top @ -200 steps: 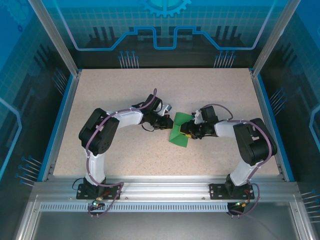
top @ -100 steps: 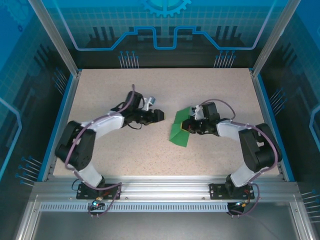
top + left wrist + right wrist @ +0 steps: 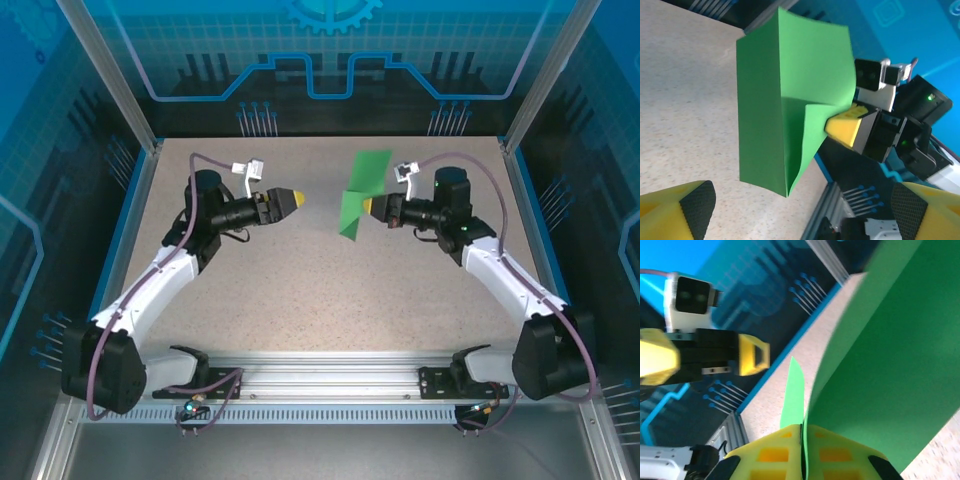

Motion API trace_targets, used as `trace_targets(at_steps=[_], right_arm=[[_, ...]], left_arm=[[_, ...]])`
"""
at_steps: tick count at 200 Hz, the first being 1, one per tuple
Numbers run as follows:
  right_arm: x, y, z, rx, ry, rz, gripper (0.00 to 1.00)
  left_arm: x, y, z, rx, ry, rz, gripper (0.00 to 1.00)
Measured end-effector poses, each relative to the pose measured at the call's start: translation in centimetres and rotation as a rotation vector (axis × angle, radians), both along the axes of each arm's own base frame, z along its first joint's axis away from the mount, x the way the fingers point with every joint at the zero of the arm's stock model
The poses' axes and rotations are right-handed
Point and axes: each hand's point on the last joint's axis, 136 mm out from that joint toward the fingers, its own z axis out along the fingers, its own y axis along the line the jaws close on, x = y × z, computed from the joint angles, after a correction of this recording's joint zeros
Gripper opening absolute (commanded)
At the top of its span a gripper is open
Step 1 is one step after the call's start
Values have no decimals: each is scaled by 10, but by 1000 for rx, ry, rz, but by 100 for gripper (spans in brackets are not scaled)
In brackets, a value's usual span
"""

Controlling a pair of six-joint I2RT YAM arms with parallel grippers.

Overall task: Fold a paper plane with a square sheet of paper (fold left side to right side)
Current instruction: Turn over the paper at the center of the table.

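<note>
Right gripper (image 3: 372,207) pinched tight on the edge of the square sheet of paper (image 3: 358,195), holding it upright above mid-table (image 3: 300,300) — offering it, I'd judge, to the left gripper (image 3: 294,200), spread wide and well apart.

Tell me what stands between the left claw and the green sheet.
Nothing visible does. The left claw, open, faces the green sheet across a gap of air above the table. The right claw pinches the sheet from the opposite side and holds it up.
</note>
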Motion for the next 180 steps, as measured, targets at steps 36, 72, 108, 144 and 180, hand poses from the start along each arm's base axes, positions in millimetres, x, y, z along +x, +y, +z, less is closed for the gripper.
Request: trace_targets(at_steps=[36,72,108,144,180], right_arm=[[-21,23,42,48,-110,135,8],[-38,43,57,86,-152,242,8],[-43,53,60,113,-150,286,9],[-44,55,67,139,-161,292,9],[-44,55,62,143,-144,290,10]], left_arm=[[-24,-24,20,-29,-55,-141,96],[-37,-42,36,-46,-100,-225,97],[-38,-50,36,-50,-104,-251,90],[-37,-51,39,-53,-125,-251,69],[-36,-51,43,-59,-140,-243,53]])
